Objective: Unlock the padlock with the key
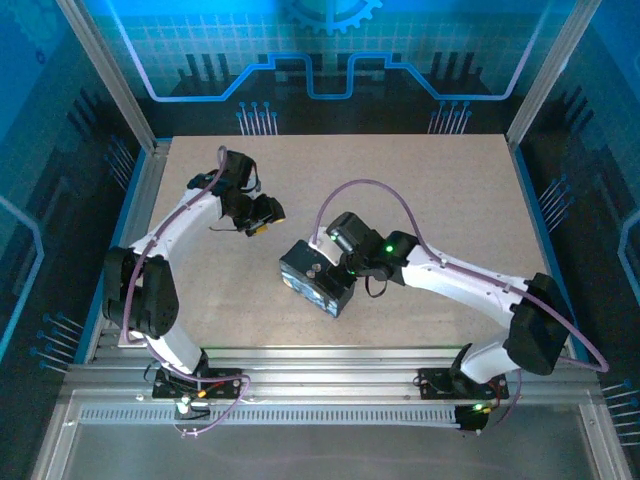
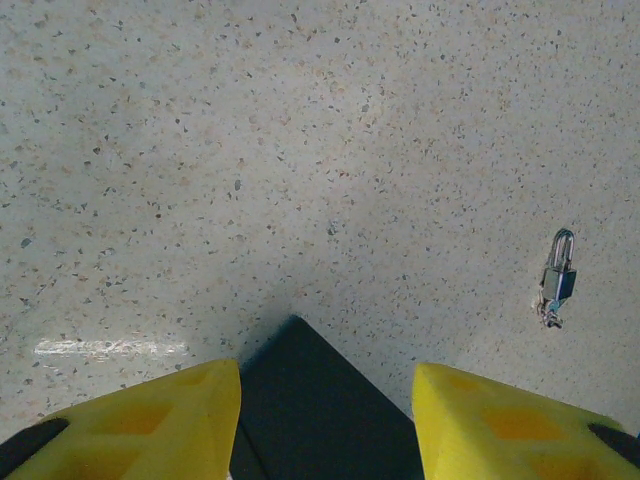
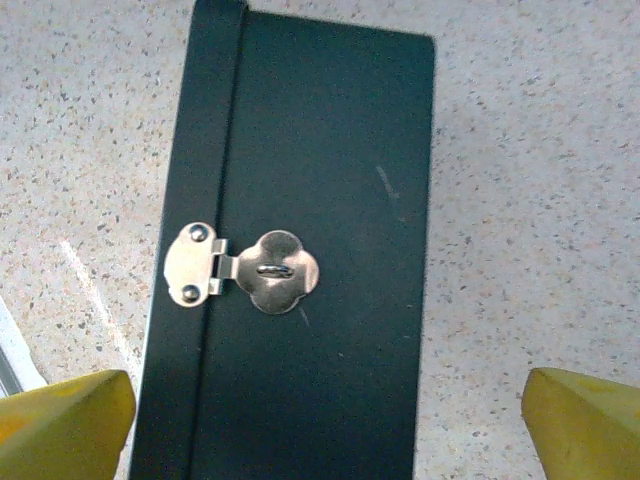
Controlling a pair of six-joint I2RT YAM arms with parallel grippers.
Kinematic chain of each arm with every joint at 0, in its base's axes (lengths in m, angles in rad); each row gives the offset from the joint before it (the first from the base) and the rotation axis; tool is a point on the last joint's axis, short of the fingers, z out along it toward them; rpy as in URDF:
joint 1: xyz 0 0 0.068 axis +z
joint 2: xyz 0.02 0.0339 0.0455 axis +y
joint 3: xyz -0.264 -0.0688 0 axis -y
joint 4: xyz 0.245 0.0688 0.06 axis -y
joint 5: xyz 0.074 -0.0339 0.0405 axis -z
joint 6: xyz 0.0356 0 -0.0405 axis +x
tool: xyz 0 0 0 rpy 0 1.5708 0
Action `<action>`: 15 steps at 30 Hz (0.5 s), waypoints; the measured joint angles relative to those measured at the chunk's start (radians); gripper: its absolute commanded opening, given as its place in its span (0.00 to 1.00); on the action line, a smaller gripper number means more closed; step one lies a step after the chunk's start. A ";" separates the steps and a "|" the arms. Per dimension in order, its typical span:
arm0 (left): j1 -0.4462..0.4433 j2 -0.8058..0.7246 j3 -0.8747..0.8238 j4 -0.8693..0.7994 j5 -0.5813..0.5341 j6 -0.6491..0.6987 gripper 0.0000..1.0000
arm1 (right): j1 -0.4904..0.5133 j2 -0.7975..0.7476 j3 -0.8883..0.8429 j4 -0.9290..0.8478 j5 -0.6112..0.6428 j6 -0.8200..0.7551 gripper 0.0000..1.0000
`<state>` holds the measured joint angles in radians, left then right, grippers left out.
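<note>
Cold blue light spills from the glowing back panel [image 1: 320, 50] at the top of the overhead frame, and the side walls sit murky. The pale speckled counter [image 1: 420, 180] is evenly lit, with soft shadows under the white robot arms [image 1: 470, 285]. A green lamp [image 1: 386, 246] flares near the centre. From the left wrist the counter's grain is bright and crisp, but the yellow fingers [image 2: 140, 425] of the left hand [image 2: 325, 425] smear out of focus along the bottom edge. From the right wrist the dark rectangular tin box [image 3: 330, 150] swallows detail and its silvery metal hasp [image 3: 245, 270] glints. The yellow fingertips [image 3: 60, 425] of the right hand [image 3: 320, 430] blur in the lower corners.
</note>
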<state>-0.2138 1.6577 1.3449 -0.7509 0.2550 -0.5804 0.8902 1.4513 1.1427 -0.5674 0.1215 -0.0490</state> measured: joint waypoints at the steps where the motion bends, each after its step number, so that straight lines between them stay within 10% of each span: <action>1: 0.000 0.000 0.000 0.000 0.000 0.000 0.50 | 0.000 -0.005 0.000 0.000 0.003 0.000 1.00; 15: 0.000 0.000 -0.002 0.000 0.003 0.000 0.50 | 0.000 0.062 -0.017 0.014 -0.028 0.011 1.00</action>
<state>-0.2138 1.6577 1.3434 -0.7509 0.2577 -0.5804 0.8902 1.5131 1.1259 -0.5533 0.0933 -0.0376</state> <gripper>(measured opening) 0.500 0.998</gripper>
